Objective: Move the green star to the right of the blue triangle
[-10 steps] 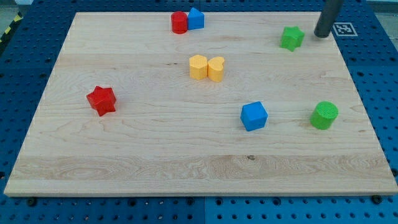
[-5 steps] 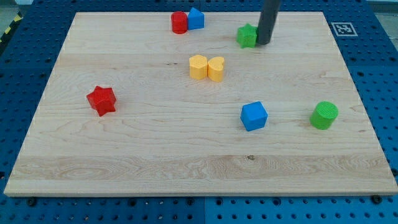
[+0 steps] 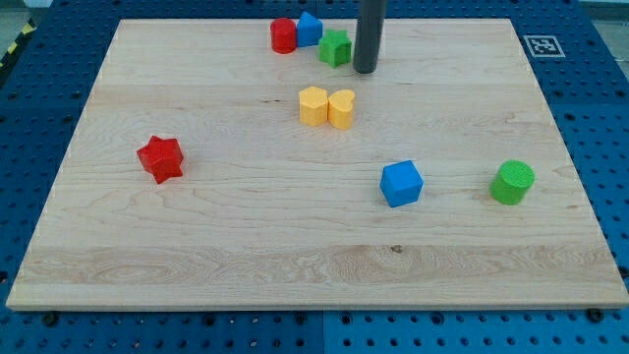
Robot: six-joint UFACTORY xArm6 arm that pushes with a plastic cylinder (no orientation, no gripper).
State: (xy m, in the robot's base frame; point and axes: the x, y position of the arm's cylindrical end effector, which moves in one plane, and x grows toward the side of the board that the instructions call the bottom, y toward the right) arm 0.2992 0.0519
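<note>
One green star (image 3: 335, 47) to worry about, sitting near the view's top of the desk (image 3: 197, 246), just right of the blue triangle (image 3: 310, 29). Our tip (image 3: 365, 69) is right beside the star's right side. No fingers on this rig, just a rod. Star looks light, rigid and slidey, so we'd nudge its flat flank gently.
</note>
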